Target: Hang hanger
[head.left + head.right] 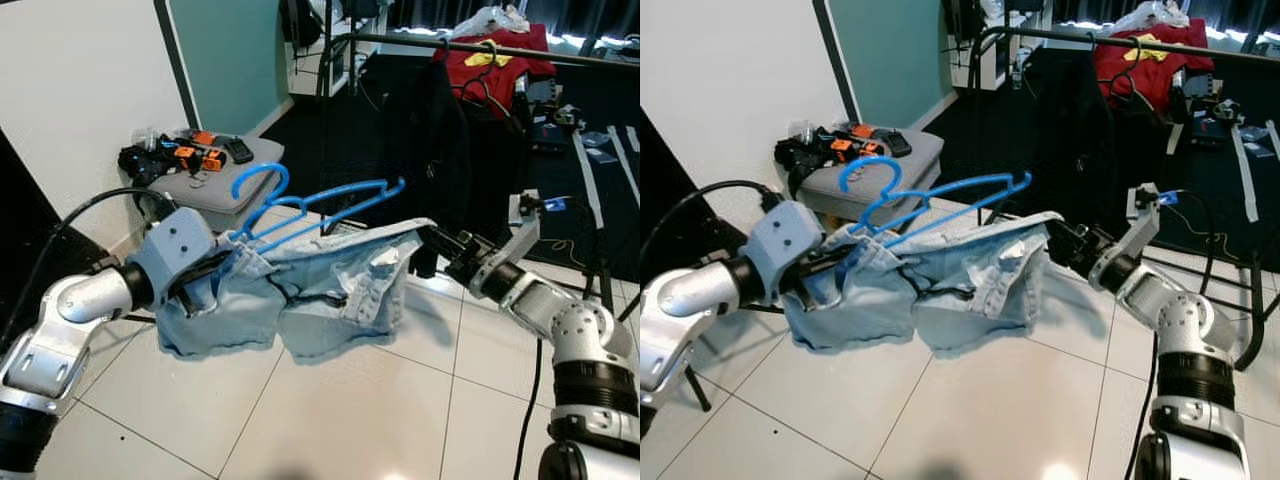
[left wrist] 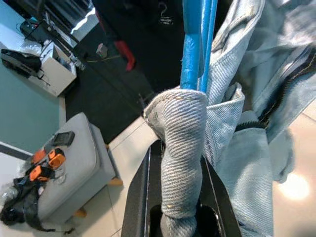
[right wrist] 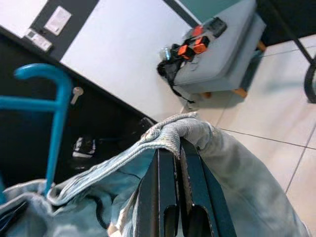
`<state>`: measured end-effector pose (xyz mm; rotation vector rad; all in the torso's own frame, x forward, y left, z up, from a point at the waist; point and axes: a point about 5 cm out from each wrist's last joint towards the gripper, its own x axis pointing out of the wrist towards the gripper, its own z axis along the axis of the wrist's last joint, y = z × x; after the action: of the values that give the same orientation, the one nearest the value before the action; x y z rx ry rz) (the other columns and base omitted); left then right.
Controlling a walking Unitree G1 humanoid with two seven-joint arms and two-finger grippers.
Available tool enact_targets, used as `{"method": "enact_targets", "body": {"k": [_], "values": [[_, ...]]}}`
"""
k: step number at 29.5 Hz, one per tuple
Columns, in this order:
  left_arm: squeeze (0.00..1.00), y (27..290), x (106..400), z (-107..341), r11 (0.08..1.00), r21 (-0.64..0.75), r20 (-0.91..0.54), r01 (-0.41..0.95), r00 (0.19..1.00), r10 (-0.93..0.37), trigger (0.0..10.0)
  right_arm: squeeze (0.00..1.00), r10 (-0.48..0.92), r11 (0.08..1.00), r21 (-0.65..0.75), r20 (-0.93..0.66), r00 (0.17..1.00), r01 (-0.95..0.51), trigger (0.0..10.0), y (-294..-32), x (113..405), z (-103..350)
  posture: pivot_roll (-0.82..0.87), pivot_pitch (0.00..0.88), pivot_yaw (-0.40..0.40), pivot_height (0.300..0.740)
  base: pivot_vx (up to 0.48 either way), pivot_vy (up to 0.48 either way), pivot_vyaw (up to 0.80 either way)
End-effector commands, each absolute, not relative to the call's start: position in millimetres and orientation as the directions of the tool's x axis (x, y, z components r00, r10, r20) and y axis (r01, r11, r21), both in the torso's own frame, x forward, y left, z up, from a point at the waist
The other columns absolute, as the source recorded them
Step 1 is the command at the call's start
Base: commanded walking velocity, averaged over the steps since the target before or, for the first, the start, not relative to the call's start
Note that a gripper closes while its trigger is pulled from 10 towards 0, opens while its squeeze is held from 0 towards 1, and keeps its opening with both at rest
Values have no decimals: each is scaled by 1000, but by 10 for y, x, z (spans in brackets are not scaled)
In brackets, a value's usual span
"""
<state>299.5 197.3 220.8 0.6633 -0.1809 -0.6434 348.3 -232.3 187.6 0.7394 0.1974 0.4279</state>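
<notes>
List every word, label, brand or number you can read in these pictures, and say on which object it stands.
None can be read.
Red shirt on the rail: yellow print, too blurred to read.
Small white tag below a hanger hook, left wrist view: lettering too small.
Denim shorts, blue hanger: no text visible.

blue hanger carrying pale denim shorts, held up off the floor

a blue plastic hanger [image 1: 318, 205] lies tilted in mid-air, its hook [image 1: 262, 180] curling up toward the left side and its long bar running out to the right. a pair of light blue denim shorts [image 1: 300, 290] is draped beneath it, waistband stretched wide and gathered at both ends, legs hanging loose above the white tiles. the zip fly gapes open near the middle.
</notes>
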Motion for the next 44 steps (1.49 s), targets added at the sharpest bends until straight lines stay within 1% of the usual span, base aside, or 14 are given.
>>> {"method": "enact_targets", "body": {"k": [1, 3, 5, 9, 10, 11, 14, 16, 19, 22, 24, 25, 33, 44], "values": [[0, 2061, 2970, 2232, 639, 602, -21, 479, 810, -586, 10000, 0, 356, 684, 681, -2, 934, -260, 0, -2485, 3496, 1936, -65, 64, 49, 740, 0, 0, 0], [0, 2061, 2970, 2232, 639, 602, -21, 479, 810, -586, 10000, 0, 356, 684, 681, -2, 934, -260, 0, -2485, 3496, 1936, -65, 64, 49, 740, 0, 0, 0], [0, 1921, 2875, 2379, 653, 528, 77, 542, 736, -673, 10000, 0, 310, 696, 687, -29, 950, -207, 0, -2544, 3516, 1909, -63, 64, 44, 740, 0, 0, 0], [0, 1837, 2812, 2414, 628, 511, 100, 587, 685, -721, 10000, 0, 288, 700, 690, -40, 957, -182, 0, -2573, 3523, 1904, -63, 63, 44, 740, 0, 0, 0], [0, 1721, 2716, 2386, 562, 495, 78, 663, 610, -788, 10000, 0, 257, 712, 685, -49, 965, -155, 0, -2610, 3538, 1907, -60, 64, 46, 740, 0, 0, 0], [0, 1721, 2716, 2386, 562, 495, 78, 663, 610, -788, 10000, 0, 257, 712, 685, -49, 965, -155, 0, -2610, 3538, 1907, -60, 64, 46, 740, 0, 0, 0], [0, 1517, 2477, 2078, 339, 462, -116, 820, 435, -893, 10000, 0, 213, 717, 685, -40, 976, -129, 0, -2650, 3572, 1948, -58, 65, 50, 740, 0, 0, 0], [0, 1517, 2477, 2078, 339, 462, -116, 820, 435, -893, 10000, 0, 213, 717, 685, -40, 976, -129, 0, -2650, 3572, 1948, -58, 65, 50, 740, 0, 0, 0], [0, 1549, 2431, 1834, 248, 456, -275, 855, 401, -874, 10000, 0, 213, 716, 684, -27, 977, -137, 0, -2639, 3582, 1982, -64, 66, 50, 740, 0, 0, 0], [0, 1600, 2452, 1718, 231, 465, -350, 854, 417, -839, 10000, 0, 214, 716, 683, -20, 977, -143, 0, -2636, 3583, 2006, -67, 66, 50, 740, 0, 0, 0], [0, 1681, 2544, 1612, 281, 486, -397, 828, 495, -773, 10000, 0, 214, 717, 680, 0, 977, -157, 0, -2641, 3590, 2072, -71, 67, 51, 740, 0, 0, 0], [0, 1681, 2544, 1612, 281, 486, -397, 828, 495, -773, 10000, 0, 214, 717, 680, 0, 977, -157, 0, -2641, 3590, 2072, -71, 67, 51, 740, 0, 0, 0], [0, 1879, 2825, 1706, 512, 540, -335, 669, 728, -598, 10000, 0, 223, 724, 664, 28, 974, -185, 0, -2639, 3600, 2159, -71, 70, 52, 740, 0, 0, 0], [0, 1999, 2865, 1767, 567, 545, -297, 618, 775, -558, 10000, 0, 237, 728, 659, 14, 971, -187, 0, -2611, 3593, 2111, -66, 67, 53, 740, 0, 0, 0]]}}
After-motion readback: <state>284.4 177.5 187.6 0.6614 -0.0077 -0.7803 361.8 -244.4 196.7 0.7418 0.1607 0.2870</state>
